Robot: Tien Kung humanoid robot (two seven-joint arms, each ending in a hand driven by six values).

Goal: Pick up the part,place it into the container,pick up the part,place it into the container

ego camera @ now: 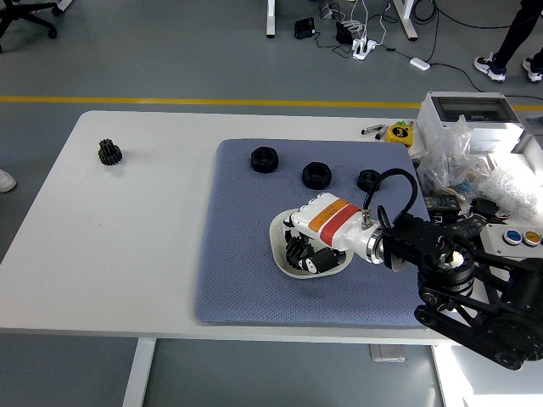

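The robot's right hand [310, 242], white-shelled with an orange band and black fingers, reaches over the shallow white square-ish bowl [278, 231] that sits near the middle of the blue-grey textured mat [246, 280]. Its fingers are curled down inside the bowl, over the small black toothed gear [296, 248] lying there; whether they are holding anything or have let go I cannot tell, since the hand hides its own palm and most of the bowl's floor. The left arm is out of view.

The parts look like solid metal or hard plastic: stiff, dense for their size, not fragile, and unlikely to deform under a firm pinch. The toothed rim of the gear should give fingertips some bite; the nuts' flat faces invite a pinch across opposite sides.

Farther back on the mat lie three black hexagonal nuts in a row: the left nut [264, 159], the middle nut [316, 175] and the smaller right nut [369, 180], each apart from the others and resting flat, hole upward. Well apart, on the bare white table [127, 246] toward its far left corner, stands a second black gear [109, 152], dark and matte.
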